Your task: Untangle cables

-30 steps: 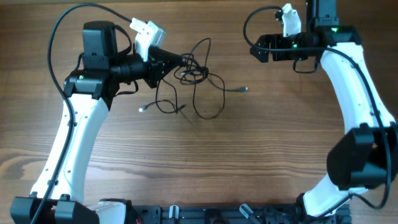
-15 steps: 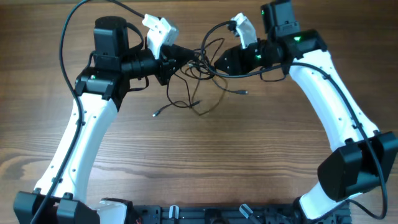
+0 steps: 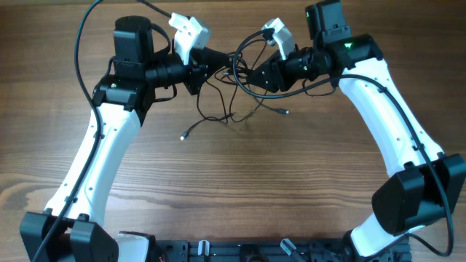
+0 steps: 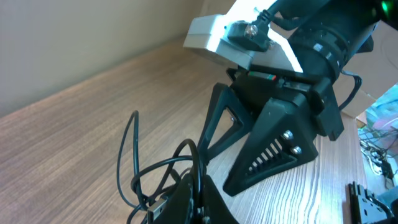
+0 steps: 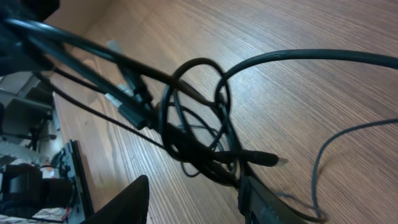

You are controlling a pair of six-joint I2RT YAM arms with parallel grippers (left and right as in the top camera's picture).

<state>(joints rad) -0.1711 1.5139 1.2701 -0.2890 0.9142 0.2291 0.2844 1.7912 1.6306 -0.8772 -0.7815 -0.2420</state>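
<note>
Your right gripper (image 3: 246,76) has edged into the cables (image 3: 234,74), jaws apart around the knot; your left gripper (image 3: 217,65) stays clamped on them just beside

You have one tangle (image 3: 231,81) of thin black cables to count around. You cannot tell how many separate cables run through it, since the strands cross and hide each other. Two plug ends lie clear of the tangle: the lower-left plug end (image 3: 183,136) and the lower-right plug end (image 3: 282,111). There are two white arms, the left arm (image 3: 102,145) and the right arm (image 3: 397,116), one on each side of the tangle. That gives you two grippers, the left gripper (image 3: 217,61) and the right gripper (image 3: 251,75). Two white cameras sit just above the tangle: the left wrist camera (image 3: 188,30) and the right wrist camera (image 3: 277,33). One wooden table (image 3: 240,189) lies under it.
</note>
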